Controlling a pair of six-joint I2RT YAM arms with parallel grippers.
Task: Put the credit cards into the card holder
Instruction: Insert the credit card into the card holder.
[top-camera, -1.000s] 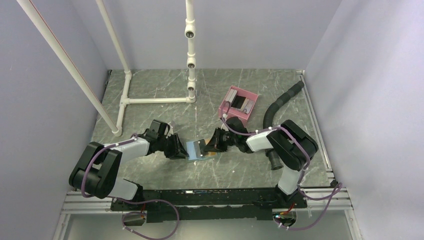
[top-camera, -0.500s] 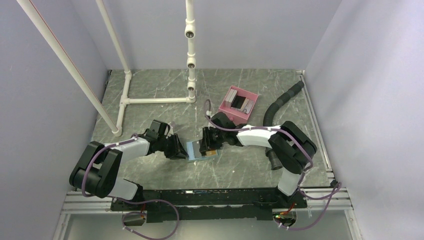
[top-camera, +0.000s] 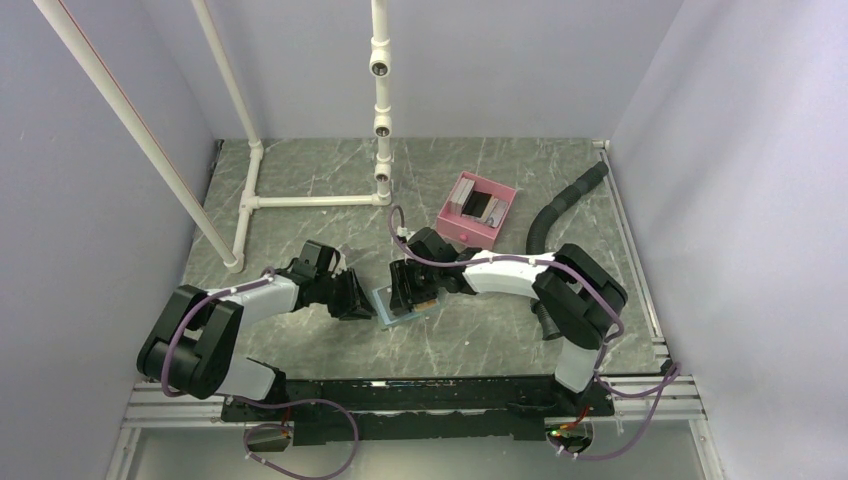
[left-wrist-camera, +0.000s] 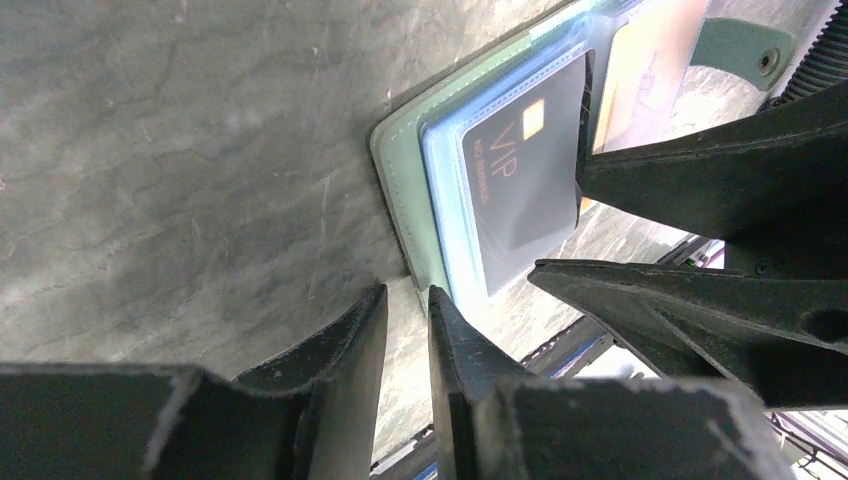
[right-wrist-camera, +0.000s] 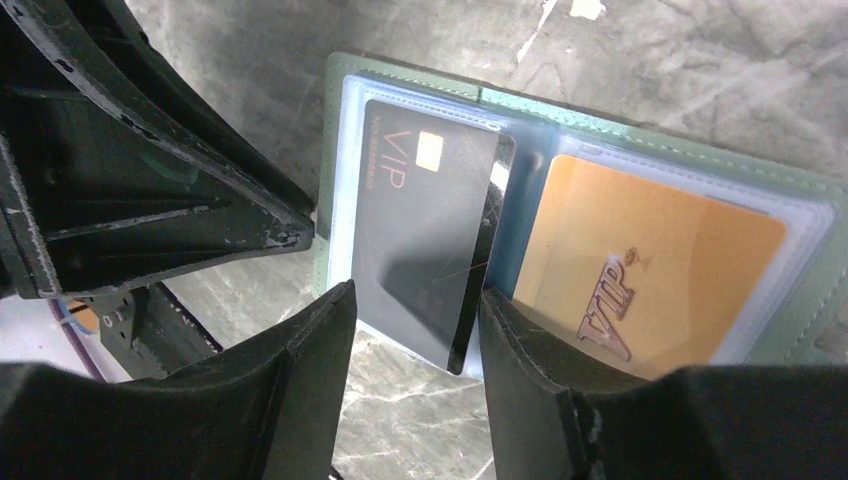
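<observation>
dark card (right-wrist-camera: 425, 240) sits nearly all in the card holder's pocket, only a thin strip along its long edge sticking out, between the right gripper's (right-wrist-camera: 418, 295) spread jaws; left gripper's (left-wrist-camera: 406, 290) narrow jaws: grip indeterminate.

Green wallet (left-wrist-camera: 398, 195) on a veined grey table (top-camera: 330, 180)
The wallet is showing a dull green cover and pale blue lining; the dark card (right-wrist-camera: 425, 240) is showing charcoal with a gold chip and pale VIP lettering; the orange card (right-wrist-camera: 640, 260) is glowing tan with VIP script. Whitish veins are running across the table.
</observation>
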